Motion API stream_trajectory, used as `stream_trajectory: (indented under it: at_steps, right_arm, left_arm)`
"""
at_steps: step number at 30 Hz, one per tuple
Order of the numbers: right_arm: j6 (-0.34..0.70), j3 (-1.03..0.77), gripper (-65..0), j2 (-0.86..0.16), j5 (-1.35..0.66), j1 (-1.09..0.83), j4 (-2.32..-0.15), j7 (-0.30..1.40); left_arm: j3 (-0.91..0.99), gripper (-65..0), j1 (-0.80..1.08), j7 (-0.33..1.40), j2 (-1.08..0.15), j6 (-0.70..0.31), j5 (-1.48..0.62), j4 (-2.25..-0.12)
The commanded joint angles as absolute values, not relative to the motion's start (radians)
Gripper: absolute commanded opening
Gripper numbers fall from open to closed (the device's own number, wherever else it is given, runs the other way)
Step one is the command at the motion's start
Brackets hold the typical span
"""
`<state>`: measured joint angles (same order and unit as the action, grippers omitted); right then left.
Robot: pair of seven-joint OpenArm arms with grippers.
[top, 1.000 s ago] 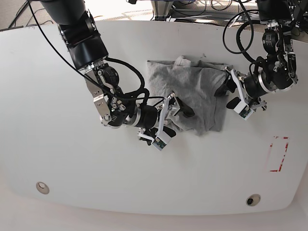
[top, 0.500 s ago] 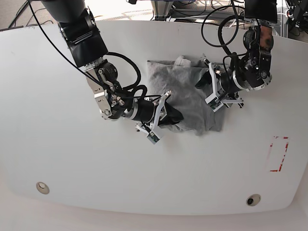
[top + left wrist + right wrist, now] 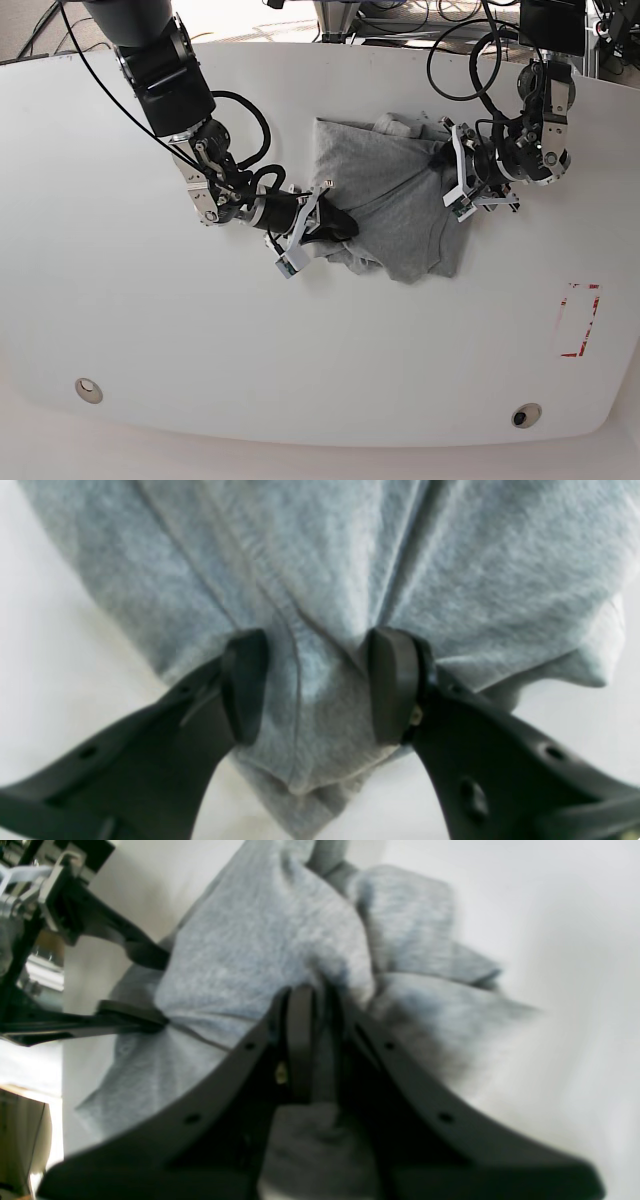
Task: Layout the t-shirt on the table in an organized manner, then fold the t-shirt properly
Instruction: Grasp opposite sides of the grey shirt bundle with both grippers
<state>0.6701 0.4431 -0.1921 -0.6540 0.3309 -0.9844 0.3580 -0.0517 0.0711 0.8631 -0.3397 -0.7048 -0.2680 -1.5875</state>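
Nearest you on the wide white smooth bench [image 3: 330, 370], a round metal grommet [image 3: 88, 389] sits at the front left and a dark one [image 3: 525, 415] at the front right, with a red dashed rectangle mark [image 3: 579, 320] farther back on the right side.

Beyond those, the heather-grey, wrinkly cotton t-shirt [image 3: 395, 205] lies bunched in the middle of the bench, no lettering showing. Your right gripper [image 3: 325, 228] reaches in at the shirt's near left edge; in its wrist view its black fingers [image 3: 300, 1030] are pinched almost together on a fold of the grey cloth [image 3: 270, 935], so it is gripping the shirt. Your left gripper [image 3: 450, 180] meets the far right edge. In its own view the two dark fingers [image 3: 245, 685] stand apart with a gathered bunch of fabric [image 3: 320, 580] between the pads, creases running up from them; you have no cloth clamped there, though the bunch is thick.
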Motion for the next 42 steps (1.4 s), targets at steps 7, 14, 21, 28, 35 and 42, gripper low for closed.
stream_trajectory:
  at_steps: [7, 14, 21, 28, 35, 42]
  right_arm:
    - [0.653, 0.437, -59.1, -0.265, -0.657, 0.332, -0.998, 0.321]
    - [0.607, 0.400, -59.1, -0.286, -0.659, 0.249, -1.191, 0.430]
    - [0.535, 0.268, -59.1, -0.246, -0.656, 0.170, -1.488, 0.625]
    - [0.524, 0.229, -58.8, -0.174, -0.648, 0.202, -1.586, 0.720]
    - [0.524, 0.325, -58.8, -0.128, -0.647, 0.291, -1.514, 0.716]
    - [0.527, 0.414, -58.8, -0.047, -0.564, 0.361, -1.382, 0.659]
  left_arm:
    - [-0.042, -35.0, 0.062, 0.889, -0.464, -0.698, -0.205, -1.567]
    - [-0.047, -35.0, 0.018, 0.799, -0.490, -0.698, -0.208, -1.580]
    - [-0.041, -35.0, -0.030, 0.800, -0.464, -0.698, -0.208, -1.692]
    - [0.035, -35.0, 0.002, 0.800, -0.400, -0.698, -0.208, -1.804]
    - [0.186, -36.9, 0.068, 0.800, -0.321, -0.698, -0.206, -1.873]
    - [0.278, -41.0, 0.156, 0.796, -0.294, -0.698, -0.205, -1.873]
